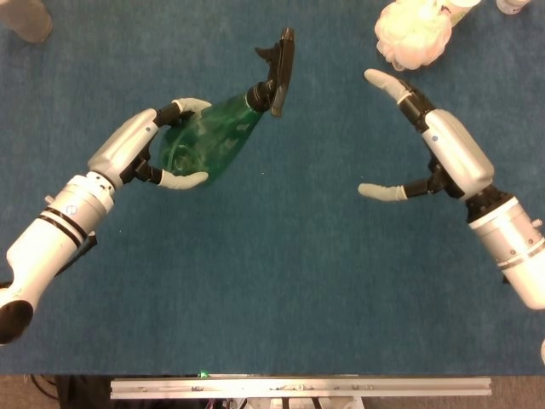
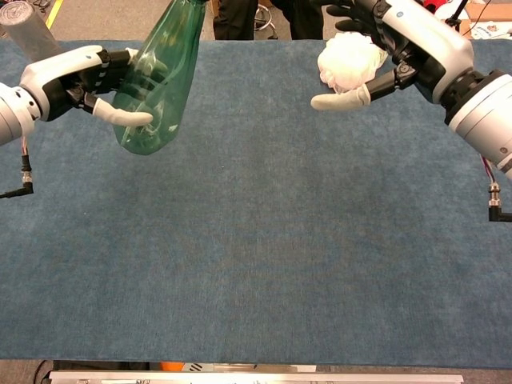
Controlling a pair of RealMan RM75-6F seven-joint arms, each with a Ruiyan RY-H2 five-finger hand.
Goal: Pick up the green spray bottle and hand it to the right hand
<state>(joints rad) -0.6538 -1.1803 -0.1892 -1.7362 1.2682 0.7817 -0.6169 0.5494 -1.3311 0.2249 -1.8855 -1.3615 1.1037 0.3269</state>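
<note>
My left hand (image 1: 140, 149) (image 2: 76, 84) grips the body of the green spray bottle (image 1: 213, 141) (image 2: 156, 84) and holds it above the table, tilted. Its black trigger head (image 1: 277, 61) points up and toward the right side; the chest view cuts the head off at the top edge. My right hand (image 1: 430, 149) (image 2: 392, 48) hangs open in the air to the right of the bottle, thumb and fingers spread wide toward it. A clear gap separates that hand from the bottle's head.
A white bath pouf (image 1: 413, 34) (image 2: 348, 62) lies at the far right of the blue table (image 1: 281, 281), behind my right hand. A pale cylinder (image 1: 25, 19) (image 2: 24, 28) stands at the far left corner. A small white jar (image 1: 515, 5) sits at the far right edge.
</note>
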